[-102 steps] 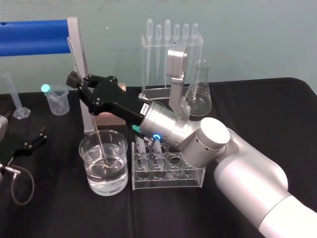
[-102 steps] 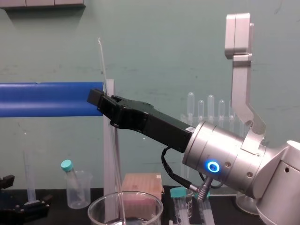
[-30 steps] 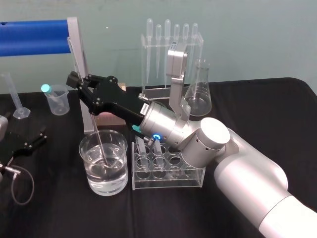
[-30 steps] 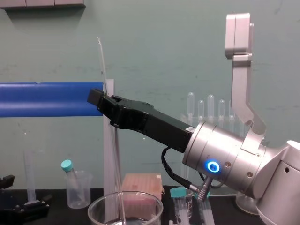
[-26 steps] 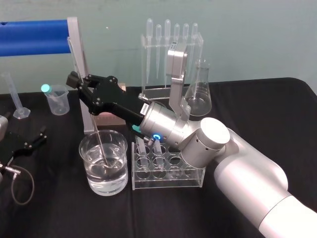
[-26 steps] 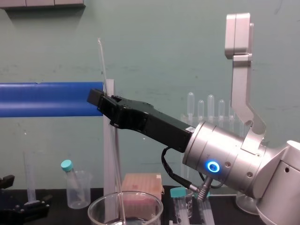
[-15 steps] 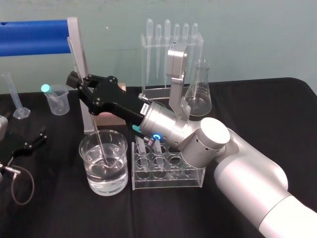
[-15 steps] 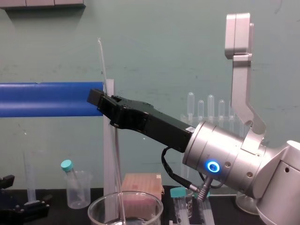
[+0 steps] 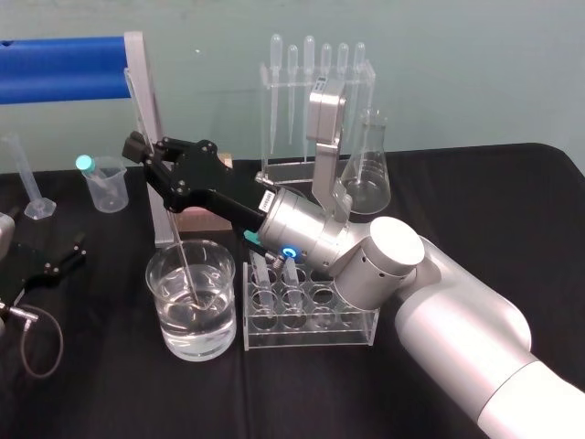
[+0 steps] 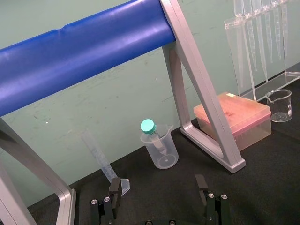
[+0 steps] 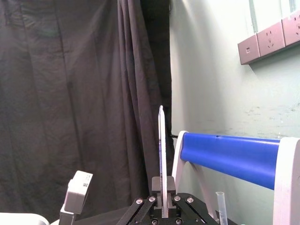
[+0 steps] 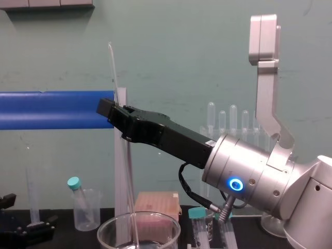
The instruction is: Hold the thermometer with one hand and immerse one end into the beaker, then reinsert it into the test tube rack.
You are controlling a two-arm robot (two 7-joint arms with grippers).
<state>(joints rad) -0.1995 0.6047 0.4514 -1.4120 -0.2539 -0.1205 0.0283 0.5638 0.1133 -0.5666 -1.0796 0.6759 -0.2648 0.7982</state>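
My right gripper (image 9: 144, 154) is shut on the thermometer (image 9: 183, 261), a thin clear glass rod held nearly upright, leaning slightly. Its lower end dips into the water of the large clear beaker (image 9: 219, 329) at front left. Its upper part rises above the black jaws in the chest view, thermometer (image 12: 114, 72), right gripper (image 12: 110, 111). The right wrist view shows the thermometer (image 11: 161, 154) clamped between the fingertips (image 11: 157, 185). The clear test tube rack (image 9: 352, 334) stands just right of the beaker. My left gripper (image 9: 62, 256) hovers open above the table at far left, left gripper (image 10: 158, 191).
A blue bar on a white frame (image 9: 64, 66) crosses behind the beaker. A pipette stand (image 9: 315, 91), a conical flask (image 9: 366, 174), a small beaker with a teal-capped tube (image 9: 102, 183), a graduated cylinder (image 9: 27, 178) and a pink box (image 10: 234, 117) line the back.
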